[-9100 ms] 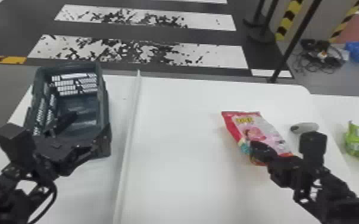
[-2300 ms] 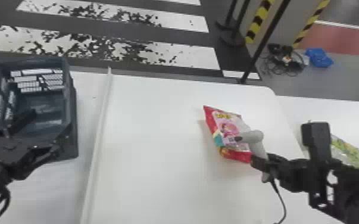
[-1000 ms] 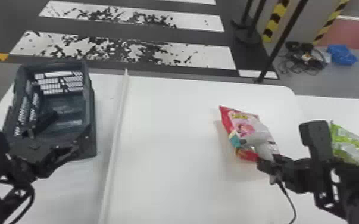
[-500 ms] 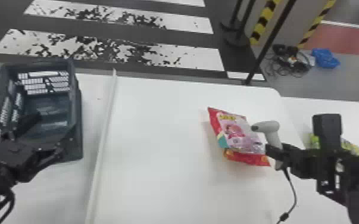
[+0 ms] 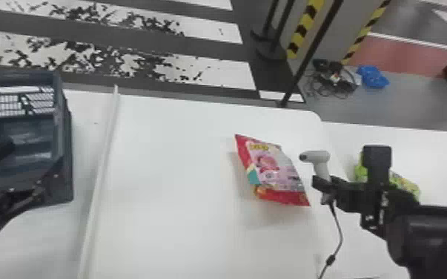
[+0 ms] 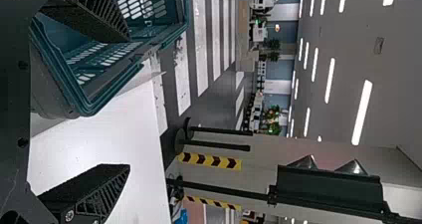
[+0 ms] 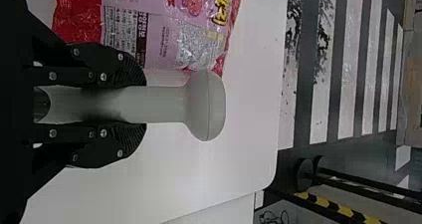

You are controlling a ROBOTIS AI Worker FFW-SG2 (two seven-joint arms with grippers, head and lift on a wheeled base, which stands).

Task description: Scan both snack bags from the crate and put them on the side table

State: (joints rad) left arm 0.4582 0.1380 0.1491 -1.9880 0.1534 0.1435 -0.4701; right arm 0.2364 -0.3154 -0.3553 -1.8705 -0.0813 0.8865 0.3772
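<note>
Looks half done, with the green bag [image 5: 406, 183] on the side table [image 5: 433, 156], the red bag [image 5: 270, 168] near the right edge of the white table [image 5: 174, 167], likely left to scan and move, the scanner [image 7: 206, 104] held in the right gripper [image 7: 137, 108] and the left gripper [image 6: 127, 103] wide by the crate [image 5: 67, 163].

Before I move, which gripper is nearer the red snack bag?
Right. The right gripper holds the scanner just right of the bag; the left gripper is at the crate, far left.

The left gripper [image 5: 34, 158] is wide open, and the right gripper [image 5: 322, 181] has its fingers [image 7: 110, 62] squeezed partway in.
</note>
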